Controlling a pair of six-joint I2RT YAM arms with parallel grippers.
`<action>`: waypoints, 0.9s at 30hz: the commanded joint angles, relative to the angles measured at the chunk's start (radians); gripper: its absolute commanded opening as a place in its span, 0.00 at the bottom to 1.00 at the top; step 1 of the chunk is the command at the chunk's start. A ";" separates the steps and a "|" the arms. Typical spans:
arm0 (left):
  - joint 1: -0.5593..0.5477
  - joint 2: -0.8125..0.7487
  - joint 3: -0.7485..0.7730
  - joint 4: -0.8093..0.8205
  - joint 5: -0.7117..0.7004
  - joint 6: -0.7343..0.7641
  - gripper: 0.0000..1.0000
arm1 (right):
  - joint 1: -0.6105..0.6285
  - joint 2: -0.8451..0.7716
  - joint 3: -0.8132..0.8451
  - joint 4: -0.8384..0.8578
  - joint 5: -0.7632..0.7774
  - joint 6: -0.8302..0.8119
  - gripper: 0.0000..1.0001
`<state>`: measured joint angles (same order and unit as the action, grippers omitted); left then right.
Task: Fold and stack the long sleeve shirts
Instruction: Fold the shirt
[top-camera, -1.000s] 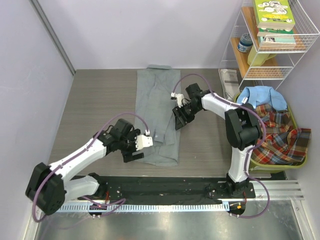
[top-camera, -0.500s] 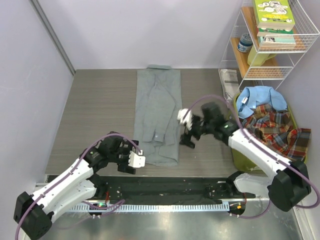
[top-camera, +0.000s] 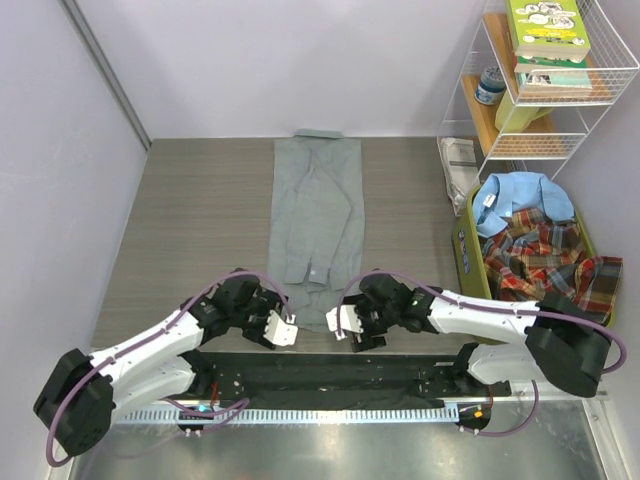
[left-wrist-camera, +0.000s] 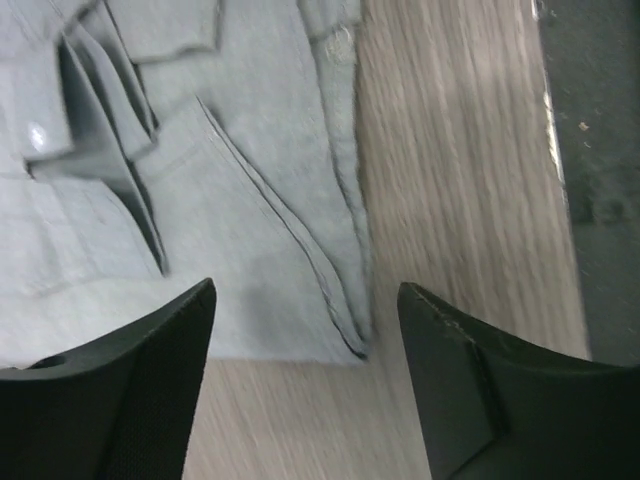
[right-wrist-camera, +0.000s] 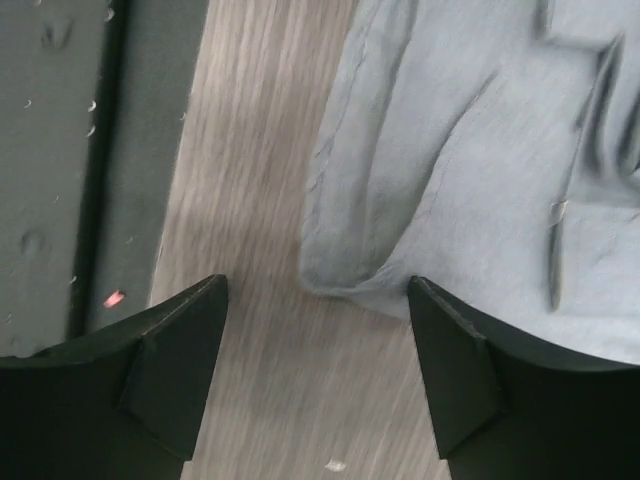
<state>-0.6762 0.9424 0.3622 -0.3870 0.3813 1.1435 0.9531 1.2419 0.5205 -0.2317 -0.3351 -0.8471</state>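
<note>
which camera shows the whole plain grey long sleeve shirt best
Top external: the plain grey cloth shirt lies full length on the table, collar to hem. The left wrist view shows only one hem corner, and the right wrist view only the other corner.

Top view high, near-edge side; wrist views close above grey shirt (top-camera: 316, 215) hem.

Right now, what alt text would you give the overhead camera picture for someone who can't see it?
A robot's left gripper and right gripper, both open, sit at the near corners of a grey shirt laid lengthwise on a wooden table. A green basket on the right holds a light blue shirt and a plaid shirt.
</note>
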 joint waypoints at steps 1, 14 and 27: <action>-0.008 0.087 -0.036 0.085 -0.036 0.055 0.67 | 0.013 0.042 -0.023 0.144 0.054 -0.062 0.69; -0.010 0.216 0.087 0.064 -0.027 -0.002 0.08 | 0.013 0.079 0.007 0.178 0.192 0.009 0.01; -0.217 -0.069 0.247 -0.457 0.128 -0.201 0.00 | 0.122 -0.245 0.131 -0.277 0.131 0.203 0.01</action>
<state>-0.8700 0.9264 0.5716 -0.6662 0.4503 1.0458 1.0508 1.0695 0.6025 -0.3702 -0.1967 -0.7200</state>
